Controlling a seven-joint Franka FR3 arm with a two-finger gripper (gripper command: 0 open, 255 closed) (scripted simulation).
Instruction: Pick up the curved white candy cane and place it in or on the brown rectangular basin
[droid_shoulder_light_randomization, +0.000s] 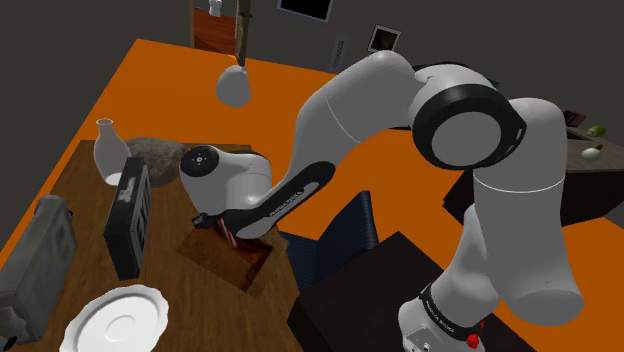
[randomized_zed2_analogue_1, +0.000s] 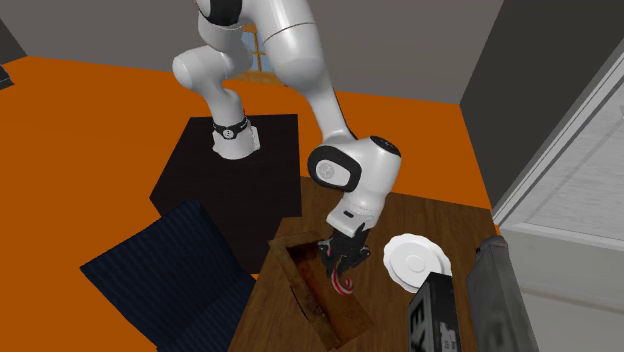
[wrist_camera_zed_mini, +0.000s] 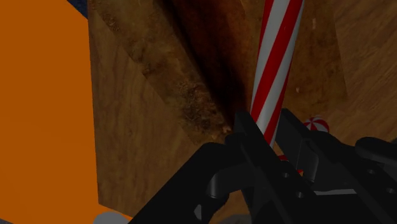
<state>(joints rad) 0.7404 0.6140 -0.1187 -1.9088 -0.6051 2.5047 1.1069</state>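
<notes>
Right now your black gripper (randomized_zed2_analogue_1: 343, 262) is squeezed tight on the red and white striped candy cane (wrist_camera_zed_mini: 275, 57). In the wrist view you can see both fingers pinching the stick. You are holding the cane over the brown basin (randomized_zed2_analogue_1: 300, 275) sitting on the wooden table (randomized_zed2_analogue_1: 440, 220), and it points down into the basin, near a white plate (randomized_zed2_analogue_1: 415, 262).

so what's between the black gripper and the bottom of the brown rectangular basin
The red-and-white striped candy cane, clasped by the black gripper and hanging down into the brown rectangular basin; the wrist view shows it best.
</notes>
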